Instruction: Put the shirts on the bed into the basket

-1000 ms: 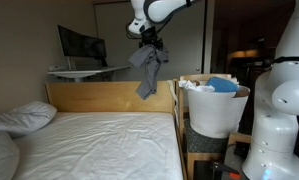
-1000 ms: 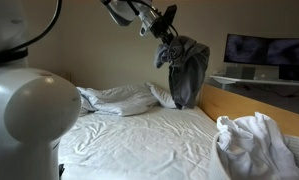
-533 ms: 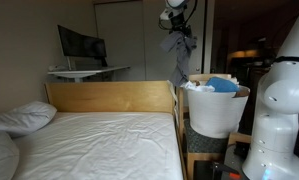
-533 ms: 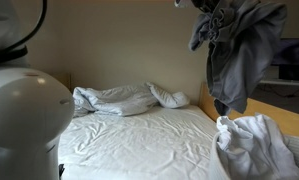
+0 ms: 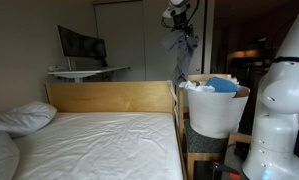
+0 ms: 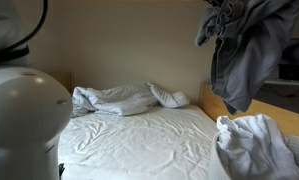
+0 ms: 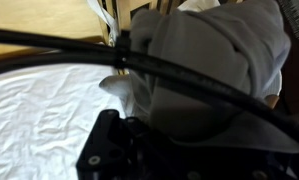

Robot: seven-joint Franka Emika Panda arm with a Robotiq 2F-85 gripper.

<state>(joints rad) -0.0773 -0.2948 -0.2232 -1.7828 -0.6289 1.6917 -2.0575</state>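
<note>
My pincer (image 5: 176, 27), clenched on the dark grey shirt (image 5: 178, 52), holds it high, the cloth hanging long and straight beneath. The basket (image 5: 217, 118) stands below and slightly to one side of the pincer, not yet under it.

Your arm (image 5: 286, 95): glossy white, rounded shells | seams: dark bands between shells | your cables (image 7: 49, 40): black, thick

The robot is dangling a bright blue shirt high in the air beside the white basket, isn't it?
Not quite. The dangling shirt is dark grey, not bright blue. An exterior view shows it hanging high in the air beside the white basket, while the bright blue shirt lies inside that basket.
</note>
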